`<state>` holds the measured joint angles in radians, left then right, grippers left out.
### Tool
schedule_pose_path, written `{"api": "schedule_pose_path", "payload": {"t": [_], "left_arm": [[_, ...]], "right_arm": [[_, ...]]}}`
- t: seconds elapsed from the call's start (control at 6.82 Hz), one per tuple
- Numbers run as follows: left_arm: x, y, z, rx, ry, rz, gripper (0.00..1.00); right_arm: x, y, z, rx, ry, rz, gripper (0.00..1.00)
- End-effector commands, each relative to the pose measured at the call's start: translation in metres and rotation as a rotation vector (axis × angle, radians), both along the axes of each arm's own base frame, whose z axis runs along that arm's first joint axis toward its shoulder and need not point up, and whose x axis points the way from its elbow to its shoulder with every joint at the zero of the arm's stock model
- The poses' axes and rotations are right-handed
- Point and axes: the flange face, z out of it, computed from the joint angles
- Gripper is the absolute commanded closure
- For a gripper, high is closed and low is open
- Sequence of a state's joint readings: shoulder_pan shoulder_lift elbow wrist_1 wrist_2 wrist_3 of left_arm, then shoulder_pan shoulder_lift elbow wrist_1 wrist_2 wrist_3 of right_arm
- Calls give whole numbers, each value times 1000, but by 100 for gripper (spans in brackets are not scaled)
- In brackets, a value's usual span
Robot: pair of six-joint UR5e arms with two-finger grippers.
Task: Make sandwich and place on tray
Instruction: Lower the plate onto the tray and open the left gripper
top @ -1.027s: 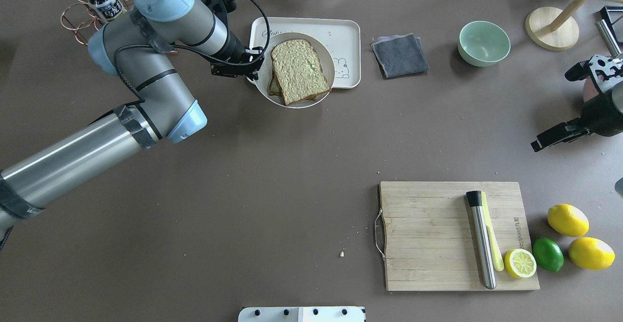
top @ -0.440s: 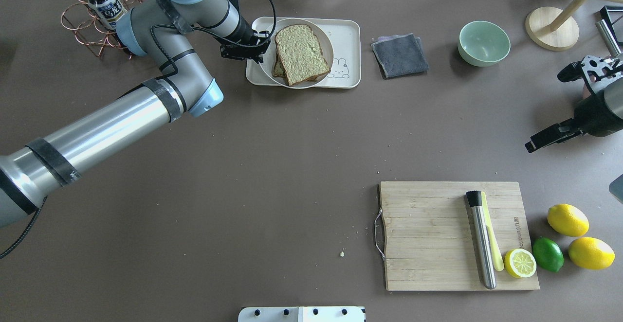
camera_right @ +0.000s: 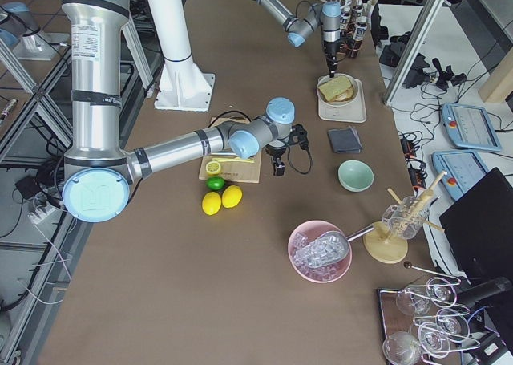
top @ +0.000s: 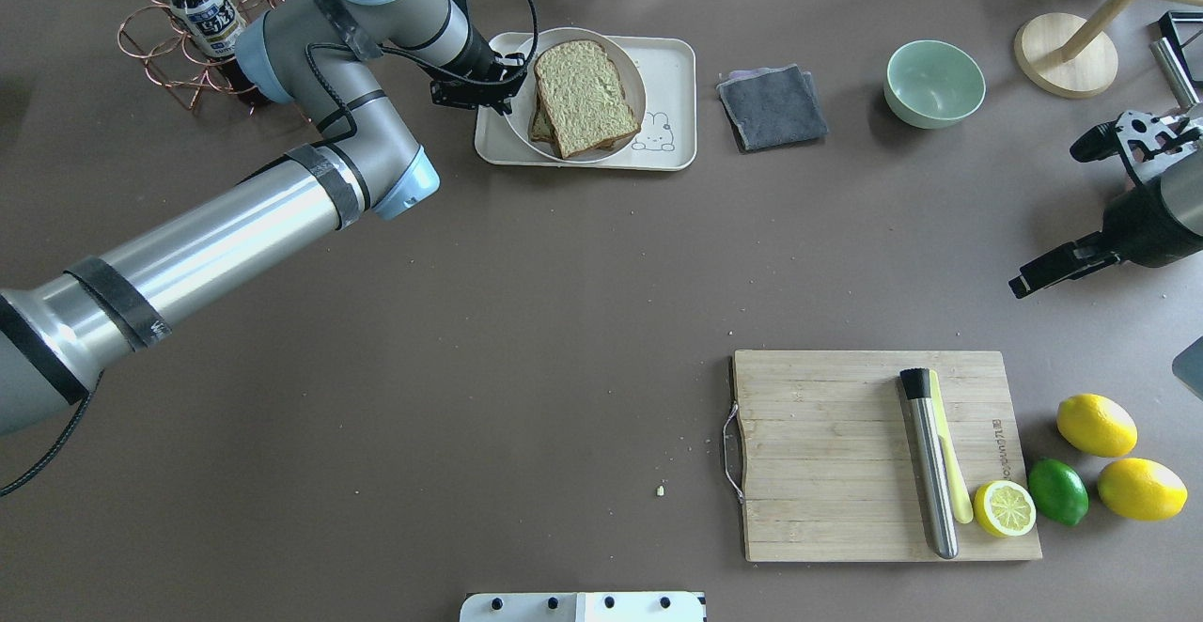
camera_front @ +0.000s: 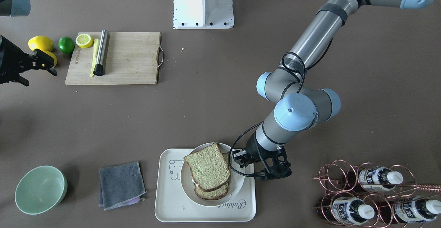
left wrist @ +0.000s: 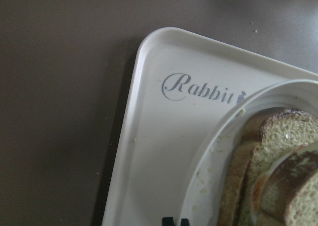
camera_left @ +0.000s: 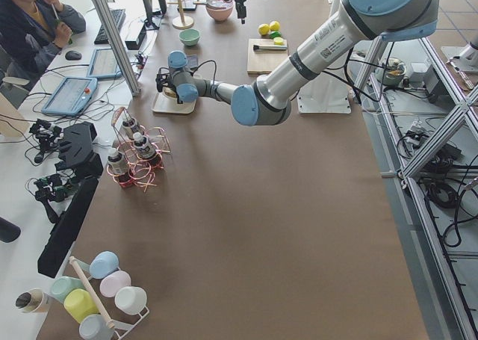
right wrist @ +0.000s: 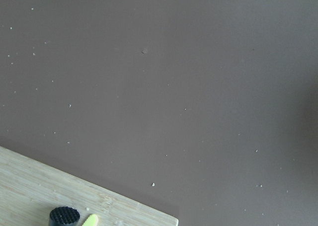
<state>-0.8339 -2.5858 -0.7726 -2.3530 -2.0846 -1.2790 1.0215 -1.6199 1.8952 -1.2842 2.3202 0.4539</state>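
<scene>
The sandwich (top: 583, 96) is two bread slices stacked on a round white plate (top: 639, 101). A bit of white-and-orange egg (left wrist: 258, 196) shows between the slices. The plate is over the cream tray (top: 669, 63), toward its far left part. I cannot tell whether it rests on the tray. My left gripper (top: 508, 86) is shut on the plate's left rim; in the left wrist view (left wrist: 175, 221) its tips are close together at the rim (left wrist: 223, 136). My right gripper (top: 1019, 285) is open and empty, above bare table beyond the cutting board's far right corner.
A wooden cutting board (top: 827, 453) at the near right bears a metal cylinder (top: 929, 462) and a lemon half (top: 1004, 507). Two lemons and a lime (top: 1057, 490) lie beside it. A grey cloth (top: 773, 107), a green bowl (top: 934, 84) and a bottle rack (top: 188, 21) stand along the far side.
My left arm has carried the plate with the sandwich away from me, from overhanging the tray's near left edge to over the tray. My right gripper has drifted slightly left.
</scene>
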Motion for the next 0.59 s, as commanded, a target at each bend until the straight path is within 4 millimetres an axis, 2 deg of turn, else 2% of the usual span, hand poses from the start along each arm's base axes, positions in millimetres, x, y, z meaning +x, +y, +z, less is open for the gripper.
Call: {"api": "schedule_pose_path", "payload": {"t": [0.0, 0.15, 0.44], "left_arm": [[3, -4, -3, 5, -8, -22, 100], [6, -2, -3, 10, -5, -20, 100], [9, 1, 3, 22, -13, -31, 42]], "right_arm": [[-4, 1, 1, -1, 3, -8, 0], [-5, 2, 1, 0, 4, -8, 0], [-5, 1, 2, 0, 5, -8, 0]]}}
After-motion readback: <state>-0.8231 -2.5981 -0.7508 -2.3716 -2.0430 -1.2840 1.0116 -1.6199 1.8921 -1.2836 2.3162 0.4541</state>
